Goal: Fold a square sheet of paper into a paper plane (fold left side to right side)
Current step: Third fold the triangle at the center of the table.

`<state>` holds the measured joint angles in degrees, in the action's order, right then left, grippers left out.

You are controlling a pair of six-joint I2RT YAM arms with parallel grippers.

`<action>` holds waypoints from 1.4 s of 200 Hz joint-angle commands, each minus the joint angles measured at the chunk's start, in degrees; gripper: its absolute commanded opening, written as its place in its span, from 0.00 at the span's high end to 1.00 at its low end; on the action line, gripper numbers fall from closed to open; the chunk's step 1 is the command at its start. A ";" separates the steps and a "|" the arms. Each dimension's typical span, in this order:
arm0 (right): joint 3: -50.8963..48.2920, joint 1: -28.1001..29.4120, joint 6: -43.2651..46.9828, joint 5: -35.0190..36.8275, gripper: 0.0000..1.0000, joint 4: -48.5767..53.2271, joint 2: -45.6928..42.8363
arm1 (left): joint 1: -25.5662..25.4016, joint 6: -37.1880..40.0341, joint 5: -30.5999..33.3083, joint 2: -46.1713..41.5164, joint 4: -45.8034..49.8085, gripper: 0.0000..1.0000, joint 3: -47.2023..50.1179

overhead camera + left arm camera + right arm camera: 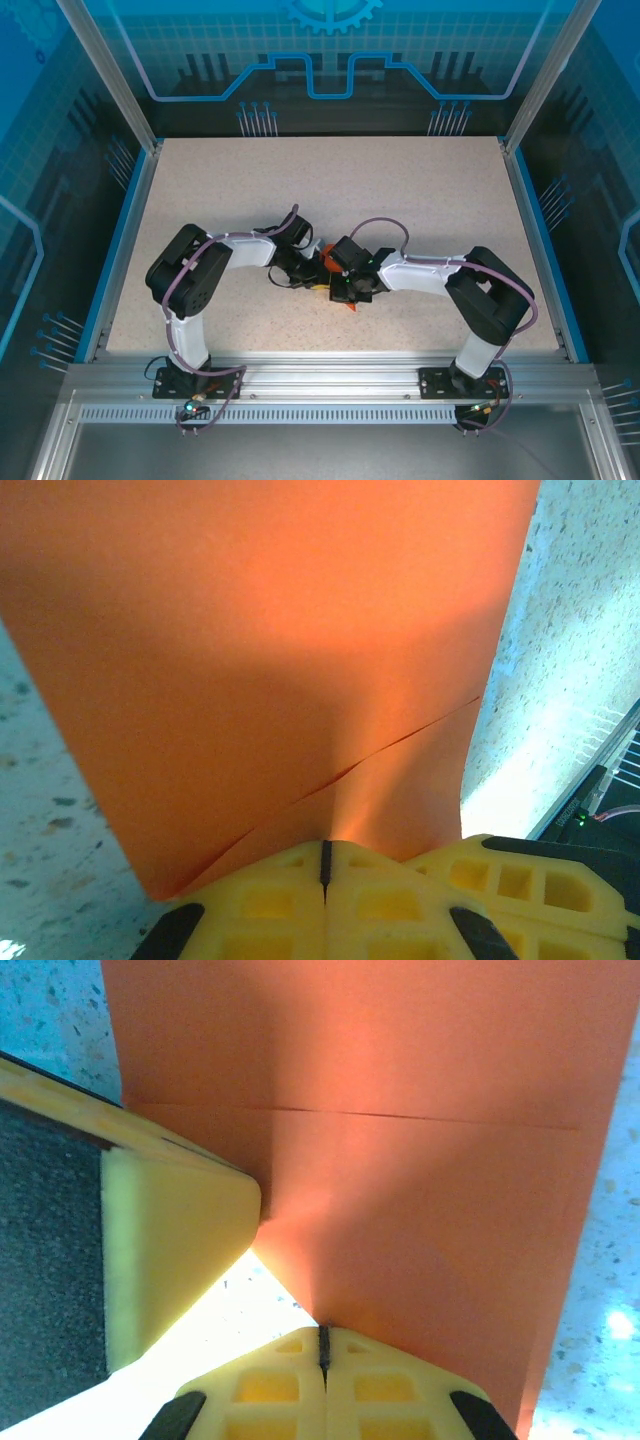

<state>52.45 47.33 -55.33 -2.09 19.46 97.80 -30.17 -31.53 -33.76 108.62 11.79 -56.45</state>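
Shows left gripper [325, 865] and right gripper [322, 1345] clamped on edges of the square sheet of paper [280, 630] (likely limp, crease-prone).

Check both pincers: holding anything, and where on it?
Both grip the square sheet of paper: left pincer and right pincer each pinch its edge, close together.

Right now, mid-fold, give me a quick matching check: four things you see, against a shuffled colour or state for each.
Things:
1 paper
2 table
3 left fingers
4 near rail

Colours or states:
a silver
b yellow, shut on the paper
c orange, creased
d speckled beige

Pairs: 1-c, 2-d, 3-b, 4-a
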 commanded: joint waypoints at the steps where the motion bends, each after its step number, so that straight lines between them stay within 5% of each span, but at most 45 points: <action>1: -1.51 0.59 -1.27 1.43 1.00 4.22 -0.33 | -0.23 0.76 6.69 3.27 4.72 1.00 0.48; 280: -19.95 -0.80 -5.41 -0.57 1.00 4.74 -12.08 | -0.24 1.25 7.83 3.66 6.74 1.00 -1.21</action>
<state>36.95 47.18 -59.99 -2.17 12.91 85.43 -30.28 -31.33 -33.30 109.25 14.33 -58.11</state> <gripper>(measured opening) 0.044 0.045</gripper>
